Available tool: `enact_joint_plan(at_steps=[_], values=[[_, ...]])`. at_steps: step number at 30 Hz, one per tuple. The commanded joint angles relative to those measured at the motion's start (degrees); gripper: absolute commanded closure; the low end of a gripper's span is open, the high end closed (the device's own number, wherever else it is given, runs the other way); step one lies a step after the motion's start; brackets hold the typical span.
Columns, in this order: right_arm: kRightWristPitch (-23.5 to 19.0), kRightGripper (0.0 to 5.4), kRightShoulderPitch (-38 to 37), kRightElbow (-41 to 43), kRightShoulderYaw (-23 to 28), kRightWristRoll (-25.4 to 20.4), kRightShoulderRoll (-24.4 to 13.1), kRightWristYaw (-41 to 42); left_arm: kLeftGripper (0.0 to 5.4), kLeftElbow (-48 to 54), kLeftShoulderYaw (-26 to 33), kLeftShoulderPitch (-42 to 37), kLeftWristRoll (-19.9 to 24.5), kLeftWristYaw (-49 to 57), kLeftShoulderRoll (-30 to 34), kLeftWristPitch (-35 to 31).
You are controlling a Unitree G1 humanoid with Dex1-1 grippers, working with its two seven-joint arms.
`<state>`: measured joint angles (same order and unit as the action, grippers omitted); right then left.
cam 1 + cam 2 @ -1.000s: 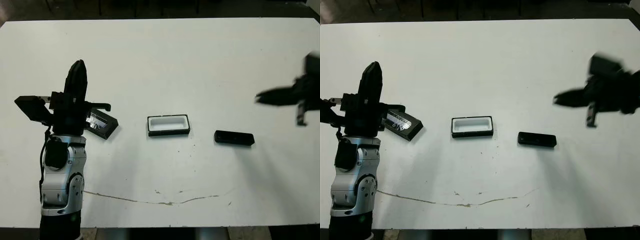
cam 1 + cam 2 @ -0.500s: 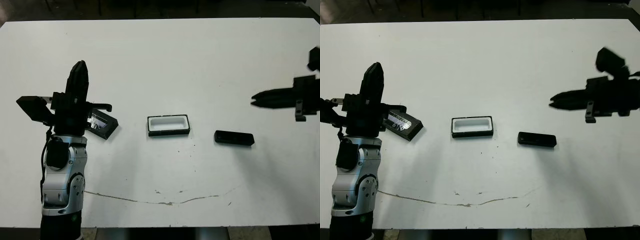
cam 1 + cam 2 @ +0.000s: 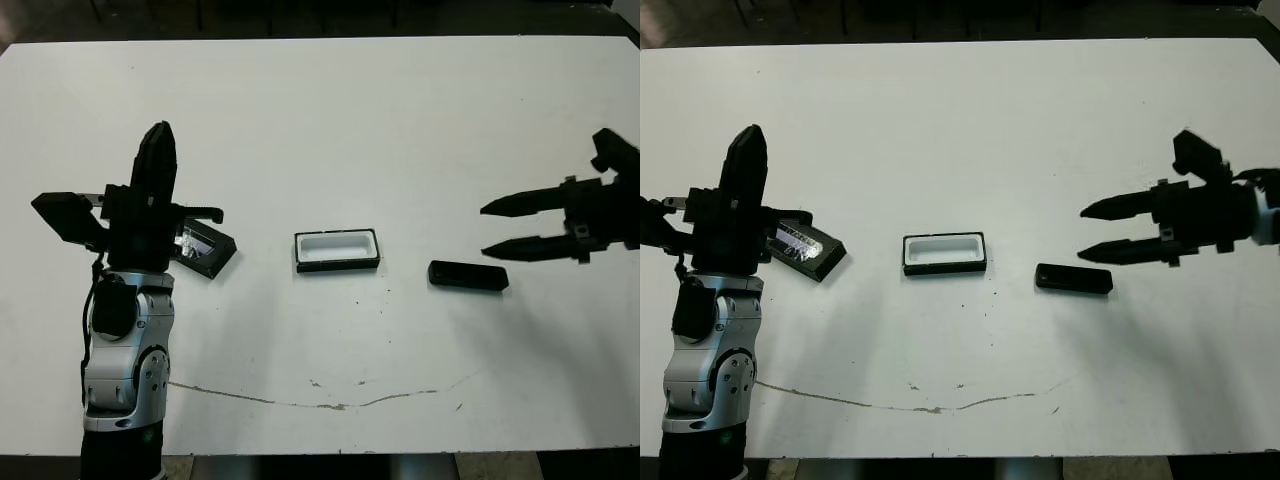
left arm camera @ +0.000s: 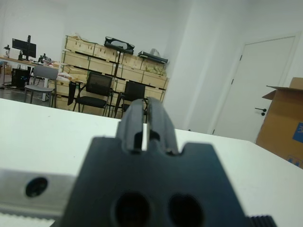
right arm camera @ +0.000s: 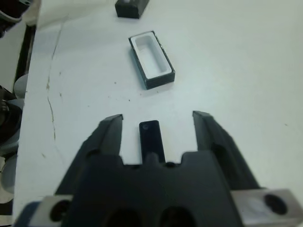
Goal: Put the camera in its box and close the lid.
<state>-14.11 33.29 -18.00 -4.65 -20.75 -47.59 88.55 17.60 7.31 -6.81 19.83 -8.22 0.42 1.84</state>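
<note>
The camera (image 3: 468, 276) lies flat on the table (image 3: 400, 120), untouched, just below and ahead of the right gripper (image 3: 492, 228), whose fingers are spread wide and empty; in the right wrist view it sits between them. The box (image 3: 337, 250) stands open and empty farther out past the fingertips. The lid (image 3: 203, 246) lies off, beside the left gripper (image 3: 154, 165), whose fingers are pressed together holding nothing. Judging by this, nothing is done yet: pick-up, placing and closing all remain
</note>
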Motion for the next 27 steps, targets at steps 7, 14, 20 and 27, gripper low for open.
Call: enact_joint_plan(at_steps=[7,14,20,27], values=[[0.6,0.51,-2.2,-4.2,0.0,-0.1,2.5,1.0,5.40,-0.9,0.5,1.1,0.1,-0.2,0.9,-0.9],[3.6,0.02,-2.4,-9.2,0.0,0.6,4.7,1.7,5.40,-0.7,0.5,1.1,0.0,-0.1,1.0,-1.1],[2.0,0.02,-1.1,-12.6,-1.7,3.3,4.5,1.5,5.40,-0.5,0.5,1.2,-0.9,0.2,1.2,-1.2],[-2.4,0.02,-4.0,-5.4,-2.5,7.4,2.3,-4.5,5.40,-0.6,0.9,1.2,0.2,-0.2,1.2,-1.5]])
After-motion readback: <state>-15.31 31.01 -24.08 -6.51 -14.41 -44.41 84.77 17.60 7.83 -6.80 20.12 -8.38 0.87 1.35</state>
